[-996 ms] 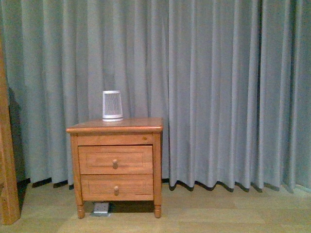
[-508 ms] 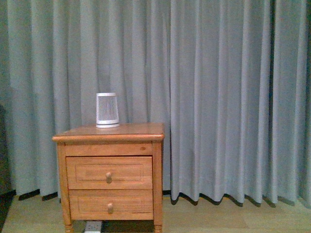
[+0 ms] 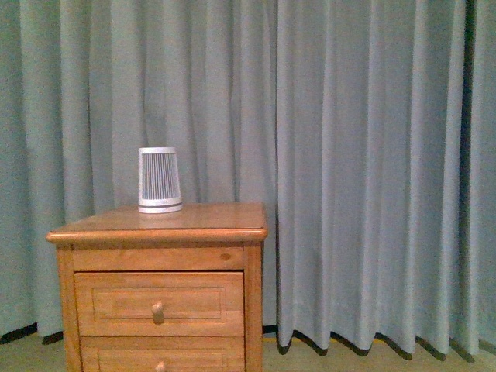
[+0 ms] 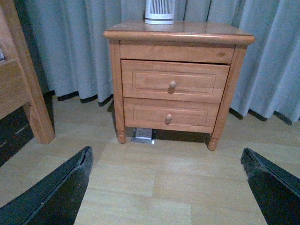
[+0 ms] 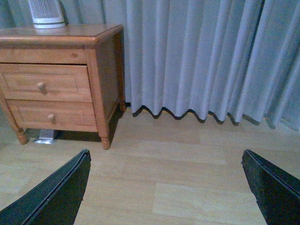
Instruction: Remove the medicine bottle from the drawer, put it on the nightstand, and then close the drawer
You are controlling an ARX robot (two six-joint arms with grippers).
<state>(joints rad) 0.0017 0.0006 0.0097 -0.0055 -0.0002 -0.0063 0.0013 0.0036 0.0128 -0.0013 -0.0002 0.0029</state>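
left gripper (image 4: 165, 152): two fingers (image 4: 54, 197) in view, matte black, wedge-shaped, tapering to a narrow tip; faces flat and smooth, faint lighter sheen along the inner edge; right gripper (image 5: 165, 152): same build, black tapered fingers (image 5: 276, 190), plain flat faces, same pale edge line; rest of both arms out of frame

Honey wood nightstand (image 3: 159, 234) w/ glossy smooth top, matt cloth curtain (image 3: 349, 155), smooth pale wood floor (image 5: 164, 178).
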